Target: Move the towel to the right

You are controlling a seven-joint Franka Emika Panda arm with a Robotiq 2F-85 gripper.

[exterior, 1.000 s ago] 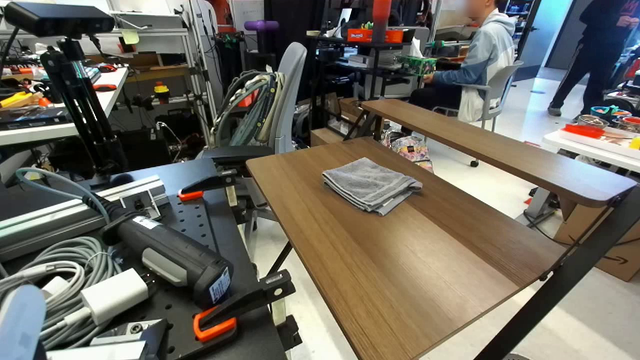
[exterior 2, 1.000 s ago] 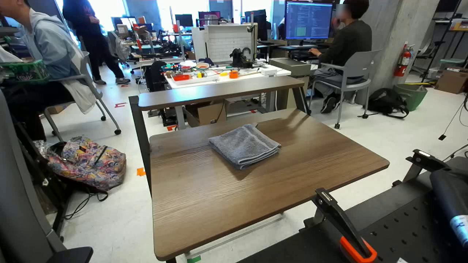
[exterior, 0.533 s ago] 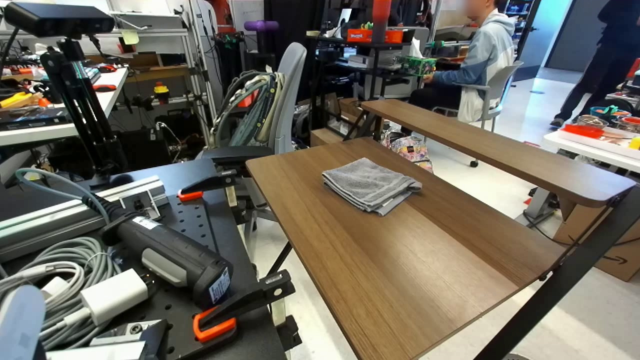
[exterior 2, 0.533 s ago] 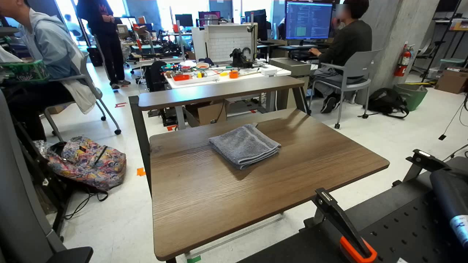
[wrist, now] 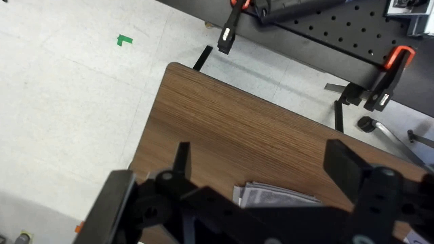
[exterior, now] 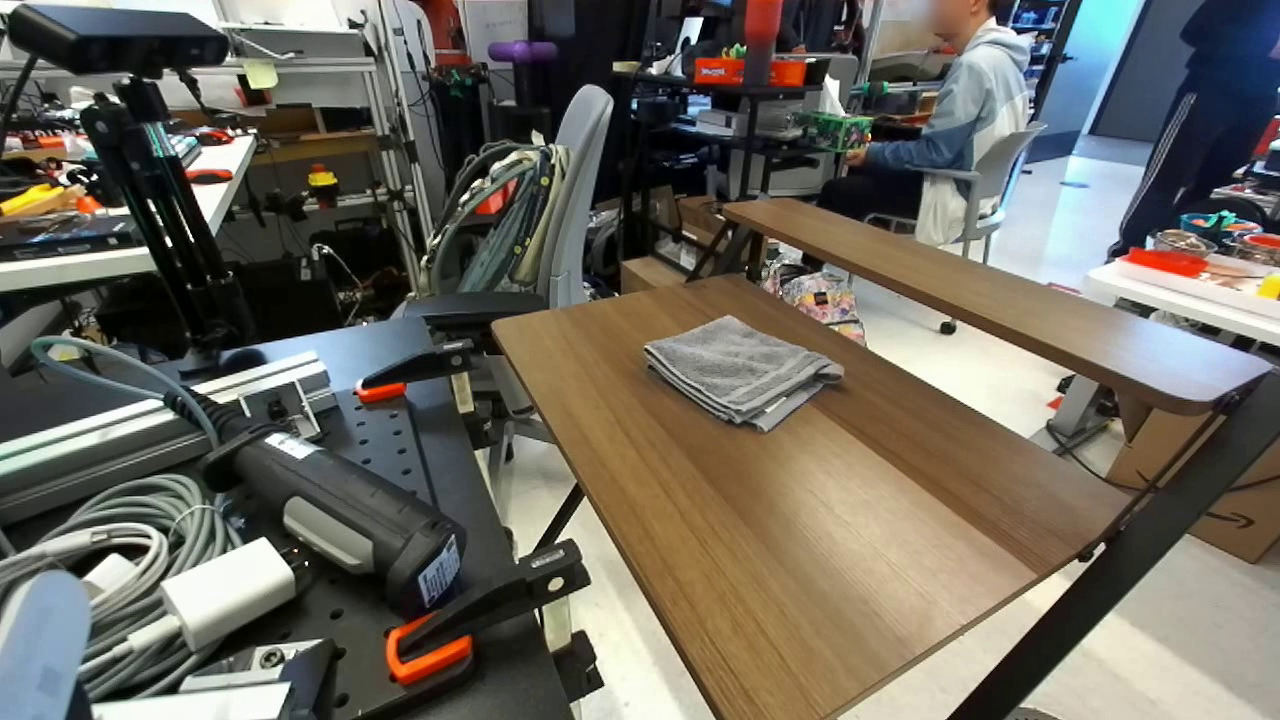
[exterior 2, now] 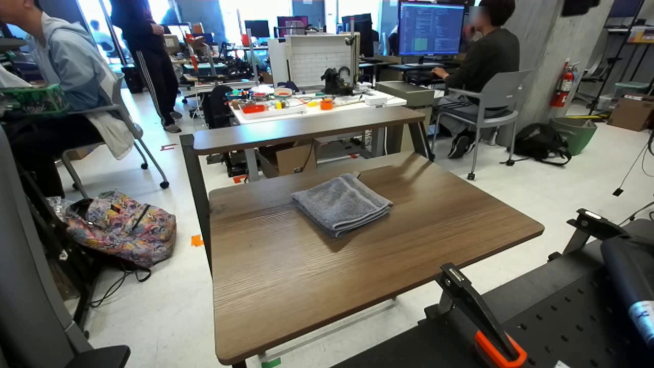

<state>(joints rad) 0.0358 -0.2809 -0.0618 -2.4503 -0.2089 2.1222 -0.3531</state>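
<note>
The towel is a gray folded cloth lying flat on the brown wooden table. It shows in both exterior views, towards the table's far side from the black bench. In the wrist view only a layered edge of the towel shows; the gripper body hides the rest. My gripper is open, its fingers wide apart with nothing between them. It is above the table, apart from the towel. In an exterior view a dark shape at the top edge may be part of the gripper; I cannot tell.
A raised wooden shelf runs along the table's far side on dark posts. A black bench with orange-tipped clamps stands across a narrow gap. A gray chair stands at one table end.
A dark shape has come in at the top right edge of an exterior view. A standing person in the background has moved. The towel has not moved.
</note>
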